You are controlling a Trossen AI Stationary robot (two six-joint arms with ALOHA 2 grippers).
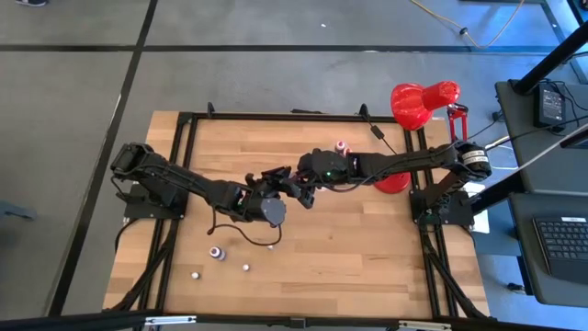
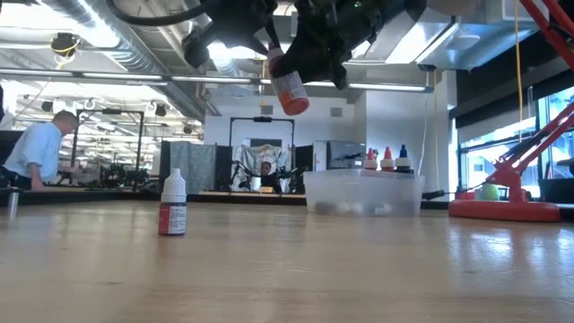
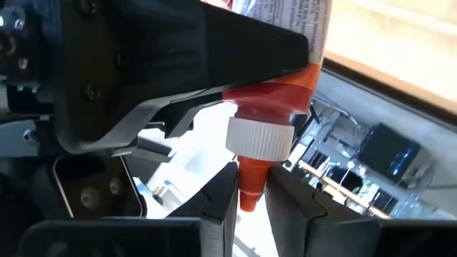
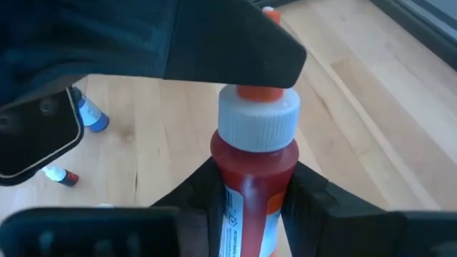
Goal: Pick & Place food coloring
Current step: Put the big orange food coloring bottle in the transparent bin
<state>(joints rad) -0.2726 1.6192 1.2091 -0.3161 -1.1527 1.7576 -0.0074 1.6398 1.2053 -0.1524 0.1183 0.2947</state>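
Observation:
A red food coloring bottle (image 4: 253,178) with a white cap (image 4: 257,121) and an orange nozzle is held high above the middle of the table (image 2: 289,85). My right gripper (image 4: 253,203) reaches in from the table's right and is shut on it. My left gripper (image 3: 253,207) comes from the left and faces it. It is open by a narrow gap, with one finger on each side of the orange nozzle tip (image 3: 251,189). I see no clear touch there. Both grippers meet at mid-table (image 1: 287,195). My right gripper pinches the bottle's red body (image 4: 250,168), below the white cap, between its two fingers (image 4: 196,189). It comes slanting down from the table's right. The cap end sticks out past the fingertips toward the left gripper. The bottle is lifted clear and tilted.
Small bottles lie near the near-left part of the table (image 1: 217,253), (image 1: 245,268), (image 1: 195,274). One whitish bottle stands upright (image 2: 172,205). A clear tub (image 2: 363,193) sits farther back. The red desk lamp (image 1: 423,99) stands at the far right, its base (image 2: 507,210) on the table.

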